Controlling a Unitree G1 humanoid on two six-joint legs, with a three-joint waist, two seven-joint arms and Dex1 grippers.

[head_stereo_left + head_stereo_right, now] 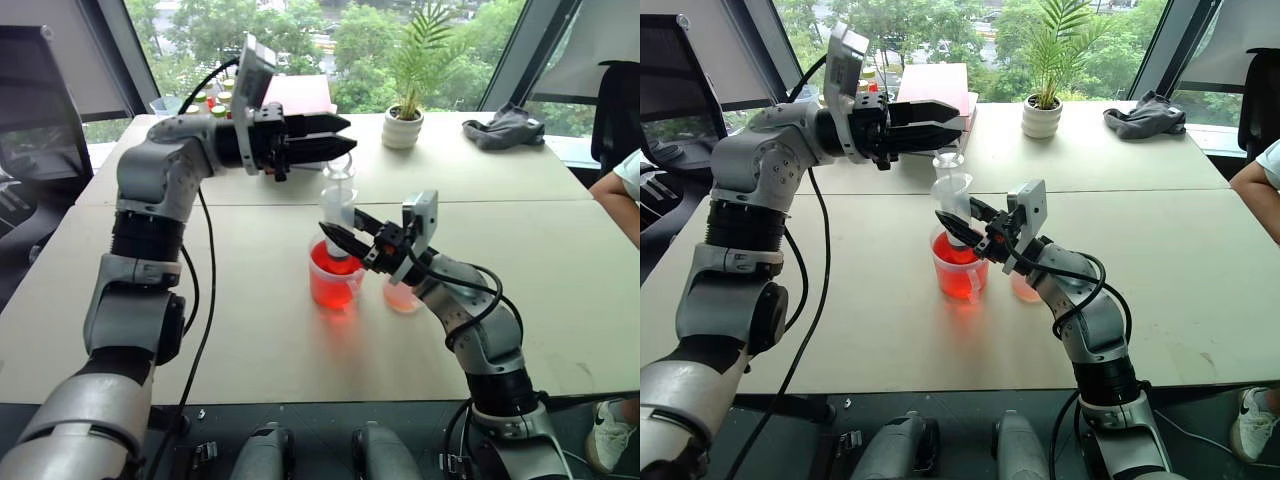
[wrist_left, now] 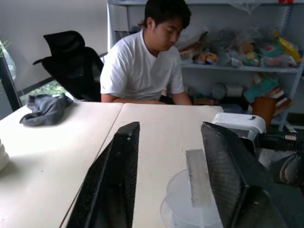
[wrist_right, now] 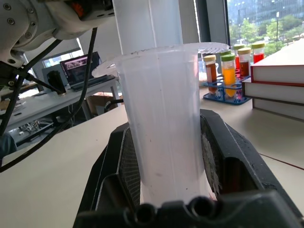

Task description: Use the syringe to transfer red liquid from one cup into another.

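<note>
The syringe (image 1: 338,205) stands upright with its lower end in the larger cup (image 1: 335,287), which holds bright red liquid (image 1: 333,292). My right gripper (image 1: 347,232) is shut on the clear barrel (image 3: 161,118) just above that cup's rim. My left gripper (image 1: 347,135) points level at the plunger's top (image 2: 190,202). It is open, one finger (image 2: 118,161) on either side of the plunger and apart from it. The smaller cup (image 1: 402,297), tinted pale orange-pink, stands just right of the red cup, partly hidden by my right arm.
At the table's far edge stand a potted plant (image 1: 405,120), a grey cloth (image 1: 505,128) and a pink box (image 1: 300,93). A rack of coloured tubes (image 3: 232,71) and stacked books (image 3: 280,90) sit behind. A person (image 2: 142,61) sits at the table's right side.
</note>
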